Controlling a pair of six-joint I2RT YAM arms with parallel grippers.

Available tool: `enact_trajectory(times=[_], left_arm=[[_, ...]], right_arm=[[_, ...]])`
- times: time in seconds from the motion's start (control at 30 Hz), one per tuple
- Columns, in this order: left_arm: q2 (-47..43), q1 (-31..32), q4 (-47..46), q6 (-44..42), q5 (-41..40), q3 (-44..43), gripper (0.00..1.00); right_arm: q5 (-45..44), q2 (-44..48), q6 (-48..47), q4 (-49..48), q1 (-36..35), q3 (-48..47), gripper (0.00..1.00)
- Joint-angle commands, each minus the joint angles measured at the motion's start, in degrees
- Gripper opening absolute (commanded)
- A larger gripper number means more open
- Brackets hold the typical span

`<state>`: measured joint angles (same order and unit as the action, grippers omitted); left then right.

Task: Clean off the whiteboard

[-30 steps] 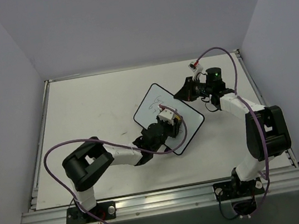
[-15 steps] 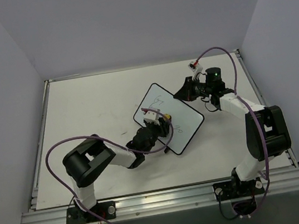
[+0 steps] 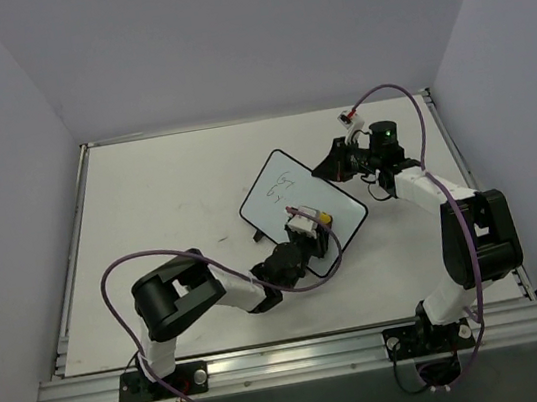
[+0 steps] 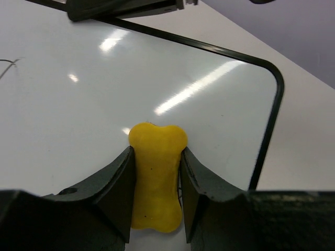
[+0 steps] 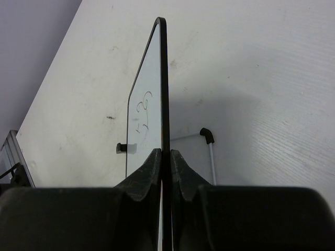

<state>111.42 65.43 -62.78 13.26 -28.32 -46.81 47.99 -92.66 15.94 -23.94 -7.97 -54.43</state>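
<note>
We are clamping the yellow eraser in the left pincer, whose jaws are closed snugly on its waisted, bone-shaped body. Its tip is pressing on the whiteboard just beneath. The glossy face looks slick, so we are judging that flat, even pressure and overlapping strokes matter. Ahead of the jaws, the thin black frame is rounding a corner. Farther off, the right pincer is pinching the board's edge, steadying it over the matte table. Dark writing is waiting beyond the left pincer.

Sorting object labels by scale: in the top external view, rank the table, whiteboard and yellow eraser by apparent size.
Largest to smallest:
1. table
2. whiteboard
3. yellow eraser, partly hidden yet clearly smallest
</note>
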Motion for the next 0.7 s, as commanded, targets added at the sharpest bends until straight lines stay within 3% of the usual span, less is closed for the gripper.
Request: enact_trajectory(times=[0.0, 0.27, 0.67], left_arm=[[4.8, 3.4, 8.5, 0.8, 4.1, -0.4, 0.02], [4.5, 4.7, 7.2, 0.6, -0.1, 0.8, 0.02], [4.3, 6.0, 7.9, -1.3, -0.1, -0.7, 0.02]], right_arm=[[4.0, 1.3, -0.3, 1.4, -2.7, -1.2, 0.0], [4.0, 1.3, -0.4, 1.4, -2.7, -1.3, 0.0], [3.8, 1.3, -0.7, 2.0, -2.7, -1.6, 0.0]])
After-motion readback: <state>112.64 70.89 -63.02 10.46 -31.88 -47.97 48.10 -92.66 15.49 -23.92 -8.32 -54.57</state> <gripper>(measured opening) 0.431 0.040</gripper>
